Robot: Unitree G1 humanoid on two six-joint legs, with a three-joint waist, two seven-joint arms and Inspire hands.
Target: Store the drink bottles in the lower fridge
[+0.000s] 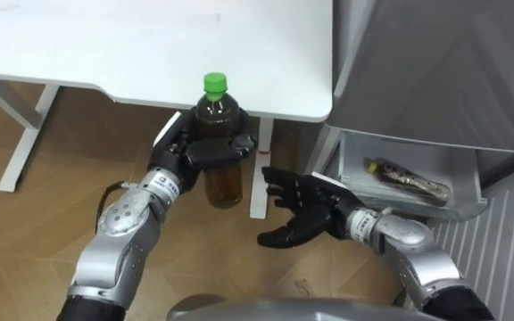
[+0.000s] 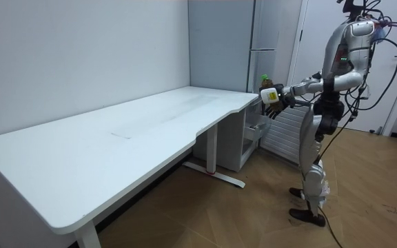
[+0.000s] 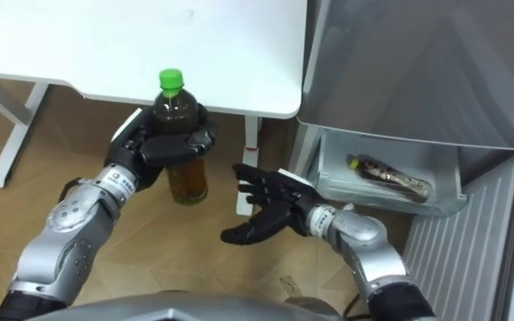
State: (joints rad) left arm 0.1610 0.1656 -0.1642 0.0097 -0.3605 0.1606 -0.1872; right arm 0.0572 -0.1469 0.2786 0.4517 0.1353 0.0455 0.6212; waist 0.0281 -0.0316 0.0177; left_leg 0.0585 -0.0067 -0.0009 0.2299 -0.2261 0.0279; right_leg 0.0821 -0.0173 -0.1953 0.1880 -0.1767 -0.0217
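One green-capped bottle [image 1: 224,184] of brown drink, gripped by left hand [image 1: 205,150]; right hand [image 1: 306,210] spread.

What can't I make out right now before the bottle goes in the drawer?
- Left eye view: the left robot hand wraps the middle of the held bottle, hiding its label.
- Left eye view: the fridge front covers the back of the drawer, behind the lying bottle.
- Room view: the drawer's contents are too small to tell.
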